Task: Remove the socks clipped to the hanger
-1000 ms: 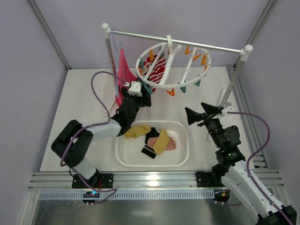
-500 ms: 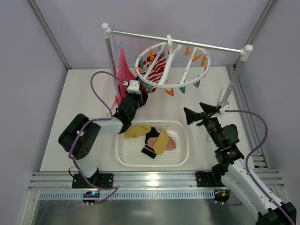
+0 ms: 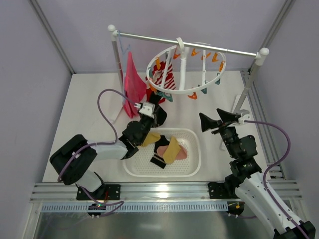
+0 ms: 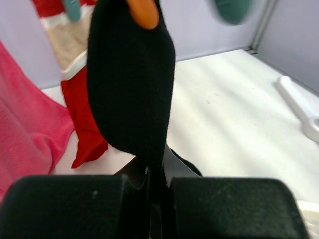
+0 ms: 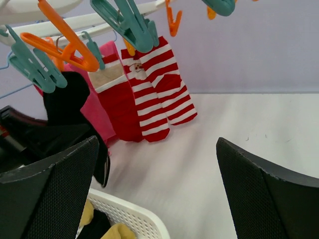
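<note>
Left end effector (image 4: 157,185) clenched on the lower end of the black sock (image 4: 130,84), which hangs from an orange clip (image 4: 143,11) on the hanger (image 3: 183,69). Fabric looks soft, light and stretchy, so a low hold seems suitable. Right end effector (image 3: 217,119) released.

Pale lavender walls (image 3: 209,20) around a white tabletop (image 3: 82,117), slotted metal rail (image 3: 164,191) along its near edge.

Three cameras, one shared corner
Overhead we look down from six o'clock toward twelve; our left wrist view sits hard against the black sock (image 4: 130,79), and our right wrist view faces ten o'clock from farther off, sharing that sock and the red sock (image 5: 117,107).
</note>
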You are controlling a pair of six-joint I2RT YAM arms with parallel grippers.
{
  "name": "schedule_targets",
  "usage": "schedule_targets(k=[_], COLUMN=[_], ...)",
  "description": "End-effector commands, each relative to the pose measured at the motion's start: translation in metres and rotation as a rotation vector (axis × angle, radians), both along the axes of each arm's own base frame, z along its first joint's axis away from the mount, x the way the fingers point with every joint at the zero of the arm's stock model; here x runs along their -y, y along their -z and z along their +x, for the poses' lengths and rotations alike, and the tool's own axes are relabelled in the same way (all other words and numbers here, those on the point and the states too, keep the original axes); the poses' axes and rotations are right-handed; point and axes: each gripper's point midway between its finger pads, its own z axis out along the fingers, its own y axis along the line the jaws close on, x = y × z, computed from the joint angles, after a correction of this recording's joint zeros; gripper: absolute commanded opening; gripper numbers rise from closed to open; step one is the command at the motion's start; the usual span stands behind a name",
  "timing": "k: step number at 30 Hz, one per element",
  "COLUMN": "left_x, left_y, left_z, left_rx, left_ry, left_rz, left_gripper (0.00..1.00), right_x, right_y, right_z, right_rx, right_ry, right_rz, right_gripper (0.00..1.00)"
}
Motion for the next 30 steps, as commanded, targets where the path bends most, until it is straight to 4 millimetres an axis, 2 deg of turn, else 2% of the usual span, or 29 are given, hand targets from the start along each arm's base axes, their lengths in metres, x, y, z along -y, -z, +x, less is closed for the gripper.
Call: schedule_targets(k=[1,9,12,17,21,22,25,30], left_x=[0.005,0.04,0.05,0.077,0.107,0.117,0.132,0.127], left_y=[-0.048,-0.072,-0.073,-0.07,-0.066,-0.06,-0.059,-0.063], left_z=[-0.025,-0.085,-0.104,-0.135,-0.159,-0.171,-0.188,-0.196], left_rx=[0.111,0.132,0.123,0.108,0.1,0.098,0.111,0.113], left_ry=[0.021,0.174,0.225,0.325,0.417,0.447,0.477,0.503], left_rz=[-0.073,-0.042,-0.033,-0.01,0.014,0.033,0.067,0.061], left_gripper=[0.0,0.0,0.0,0.0,0.0,0.0,0.0,0.0], right_x=[0.016,0.033,0.038,0.039,0.046,0.047,0.042,0.024], right_y=[-0.008,-0.004,-0.006,-0.005,-0.008,-0.008,-0.011,-0.023], right_z=[0.002,0.006,0.005,0.003,0.002,0.001,-0.005,-0.022], right_rx=[0.028,-0.005,-0.002,0.001,-0.004,-0.003,0.018,0.073], right_ry=[0.088,0.184,0.206,0.206,0.238,0.243,0.205,0.078], right_rz=[0.025,0.059,0.074,0.076,0.093,0.093,0.089,0.065], right_gripper=[0.99,1.0,1.0,1.0,1.0,1.0,1.0,1.0])
